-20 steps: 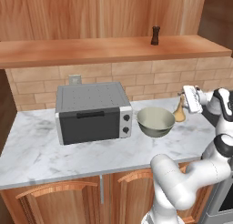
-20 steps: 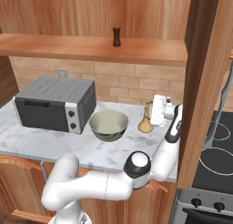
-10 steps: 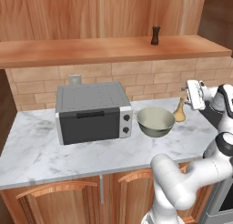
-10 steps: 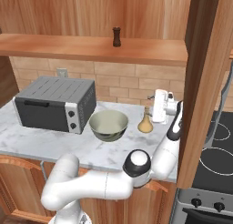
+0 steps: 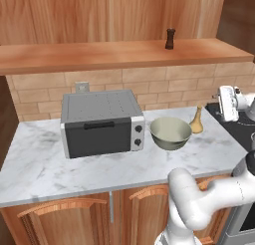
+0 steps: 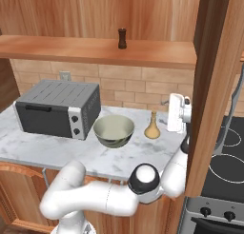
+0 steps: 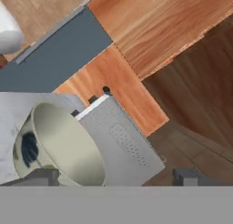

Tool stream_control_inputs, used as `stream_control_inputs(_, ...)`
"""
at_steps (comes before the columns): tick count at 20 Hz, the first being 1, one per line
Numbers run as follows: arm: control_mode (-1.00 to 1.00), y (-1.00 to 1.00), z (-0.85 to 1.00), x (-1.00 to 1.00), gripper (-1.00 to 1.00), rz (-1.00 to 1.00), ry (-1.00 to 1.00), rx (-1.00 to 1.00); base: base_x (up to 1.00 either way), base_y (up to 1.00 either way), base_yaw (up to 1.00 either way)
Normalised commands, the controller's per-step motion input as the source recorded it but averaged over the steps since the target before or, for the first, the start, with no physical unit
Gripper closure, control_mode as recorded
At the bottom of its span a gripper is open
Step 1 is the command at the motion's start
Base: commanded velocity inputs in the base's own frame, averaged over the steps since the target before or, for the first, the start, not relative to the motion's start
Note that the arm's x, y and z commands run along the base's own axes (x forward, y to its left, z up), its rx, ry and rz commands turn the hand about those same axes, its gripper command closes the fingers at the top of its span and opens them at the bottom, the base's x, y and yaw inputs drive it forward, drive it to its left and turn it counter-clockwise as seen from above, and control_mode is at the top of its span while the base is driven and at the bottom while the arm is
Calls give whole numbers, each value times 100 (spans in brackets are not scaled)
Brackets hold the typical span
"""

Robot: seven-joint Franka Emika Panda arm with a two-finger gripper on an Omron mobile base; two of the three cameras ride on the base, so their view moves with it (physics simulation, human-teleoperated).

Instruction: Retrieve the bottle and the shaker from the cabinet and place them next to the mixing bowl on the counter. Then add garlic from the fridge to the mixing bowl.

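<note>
pincer (image 7: 113,176) open, bottle (image 5: 197,121) beside bowl (image 5: 170,132)

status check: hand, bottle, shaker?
Hand open, empty, raised right of the bottle. Bottle on the counter beside the mixing bowl. Shaker on the shelf above. Nothing in the way.

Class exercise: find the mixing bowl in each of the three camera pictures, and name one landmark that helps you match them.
Left base view: mixing bowl right of centre on the counter.
Right base view: left of centre.
Hand view: lower left.
Shared landmark: the toaster oven beside it.
</note>
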Motion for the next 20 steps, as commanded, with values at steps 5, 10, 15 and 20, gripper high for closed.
stream_control_inputs(5, -100, 17, 14, -86, -100, -9, -32, -18, 0, 0, 0)
stream_control_inputs(10, -100, 51, 1, -88, -100, -6, -32, -25, 0, 0, 0)
stream_control_inputs(15, -100, 68, 0, -67, -100, -5, -21, -18, 0, 0, 0)
stream_control_inputs(20, -100, 54, 4, -46, -100, -4, -2, -7, 0, 0, 0)
